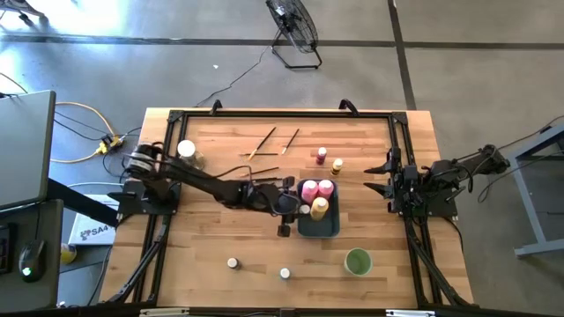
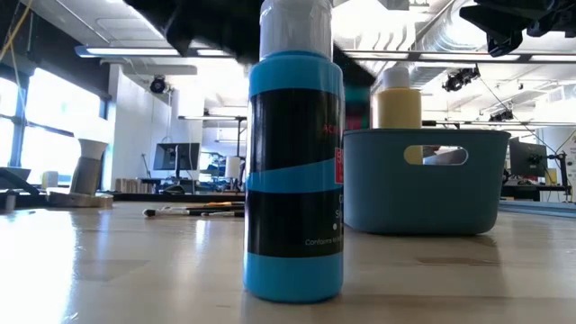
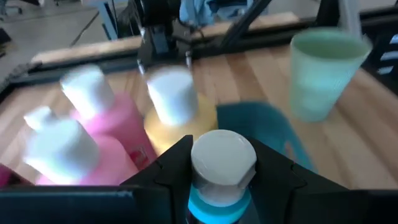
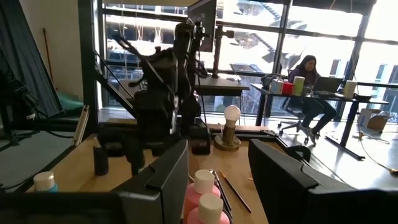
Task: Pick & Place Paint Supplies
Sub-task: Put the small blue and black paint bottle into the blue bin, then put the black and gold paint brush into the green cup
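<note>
The blue bottle (image 2: pixel 294 171) stands close to the low camera, just beside the tray (image 1: pixel 318 227). My left gripper (image 3: pixel 222 180) has its jaws on either side of its white cap, ready to lift it in. My right gripper (image 1: pixel 381 174) waits nearby, jaws apart and empty.

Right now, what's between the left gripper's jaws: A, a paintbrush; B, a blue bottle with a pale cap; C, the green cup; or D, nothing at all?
B: in the left wrist view the left gripper has its fingers on either side of the blue bottle with a pale cap, just beside the blue-grey tray that holds the pink and yellow bottles.
</note>
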